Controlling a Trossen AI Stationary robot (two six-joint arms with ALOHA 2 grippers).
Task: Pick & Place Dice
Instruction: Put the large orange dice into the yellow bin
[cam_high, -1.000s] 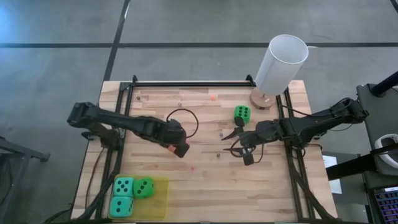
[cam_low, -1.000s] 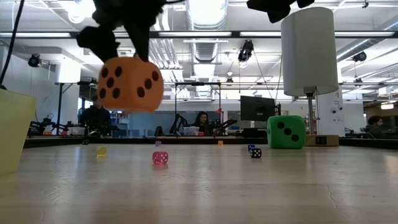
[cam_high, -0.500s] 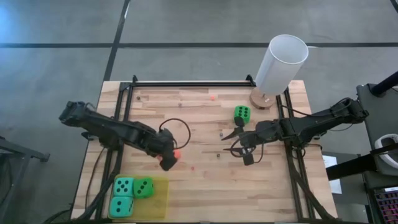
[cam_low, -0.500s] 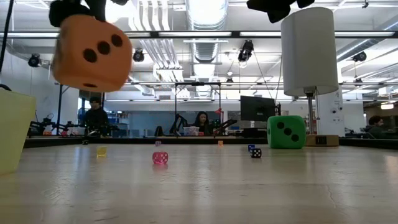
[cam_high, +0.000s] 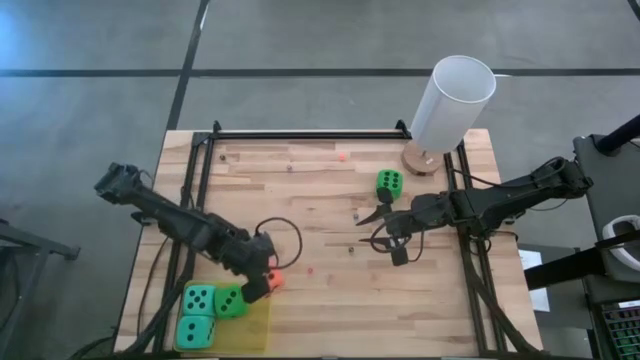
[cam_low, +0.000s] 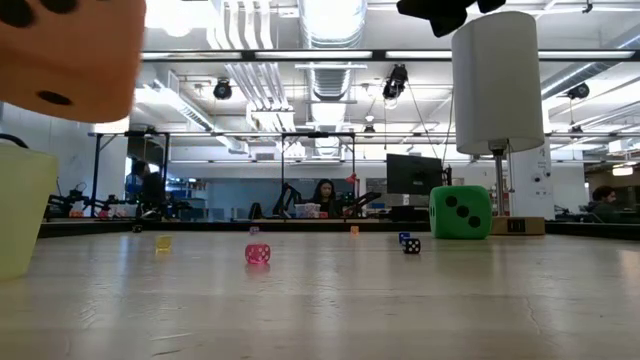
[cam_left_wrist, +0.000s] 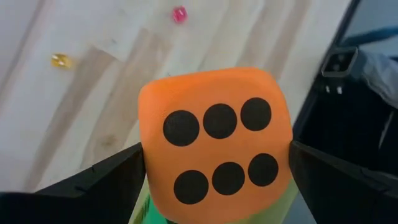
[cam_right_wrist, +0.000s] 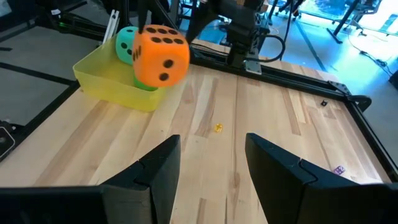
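a: where is the orange-red die (cam_left_wrist: 214, 146) right now?

b: it is held in the air by the left gripper (cam_high: 262, 284), clamped between its two dark fingers (cam_left_wrist: 102, 183). from above, it sits at the right edge of the yellow tray (cam_high: 262, 318) in the near-left corner of the table (cam_high: 330, 300). the right wrist view shows it hanging just above the tray's wall, not yet inside.

a: what is already in the tray?

b: three dice: two teal dice (cam_high: 198, 298) stacked near and far on the tray's left side, and one green die (cam_high: 231, 301) beside them.

a: what is left to do?

b: judging from this, the orange-red die needs to be lowered or dropped into the tray. after that, one more die remains: a second green die (cam_high: 389, 184) resting on the table toward the far right, near the base of the white cylinder (cam_high: 452, 103).

a: and the other arm?

b: the right gripper (cam_high: 388, 229) hovers over the table's right half, just nearer than that green die. its fingers are spread apart and hold nothing.
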